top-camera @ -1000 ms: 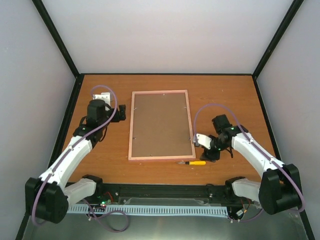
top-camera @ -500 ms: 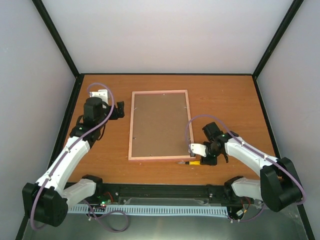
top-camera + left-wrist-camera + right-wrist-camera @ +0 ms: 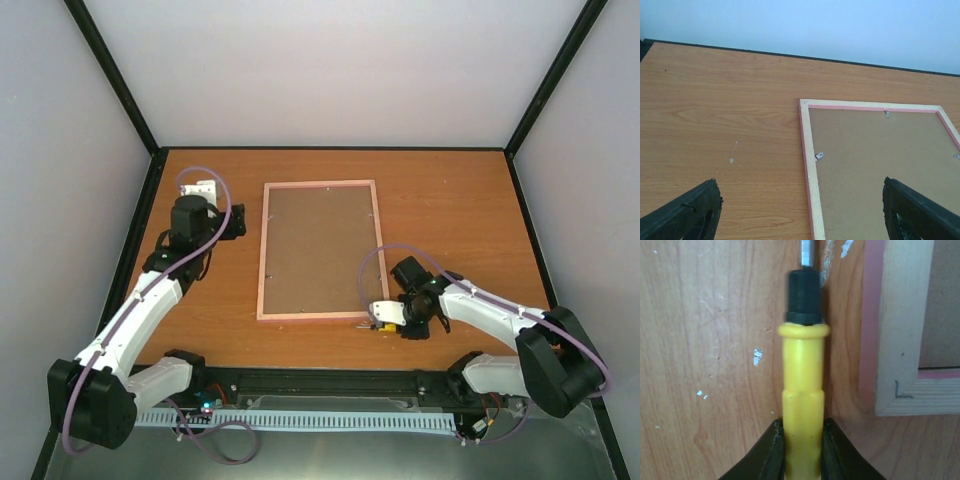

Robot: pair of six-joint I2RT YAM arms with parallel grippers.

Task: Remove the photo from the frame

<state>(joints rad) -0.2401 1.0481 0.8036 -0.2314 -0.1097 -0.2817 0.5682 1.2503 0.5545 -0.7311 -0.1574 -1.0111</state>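
Note:
The frame [image 3: 262, 262] lies face down on the table, its pale wood back edge and pink border showing [image 3: 811, 165] [image 3: 897, 340]. A brown backing board [image 3: 320, 250] [image 3: 875, 160] fills it, so the photo is hidden. My right gripper [image 3: 392, 324] [image 3: 802, 442] is shut on the yellow handle of a screwdriver [image 3: 383, 325] [image 3: 802, 385], which lies just off the frame's near right corner. My left gripper [image 3: 240, 224] [image 3: 801, 205] is open beside the frame's far left edge, its fingers well above the table with nothing between them.
Small metal clips [image 3: 819, 156] [image 3: 887, 114] hold the backing board along the frame's inner edge. The screwdriver's black collar and metal shaft [image 3: 805, 255] run alongside the frame's near edge. Black-edged walls enclose the wooden table [image 3: 450, 200].
My right gripper has moved nearer and down to the screwdriver and has closed on its yellow handle. The left arm has barely shifted.

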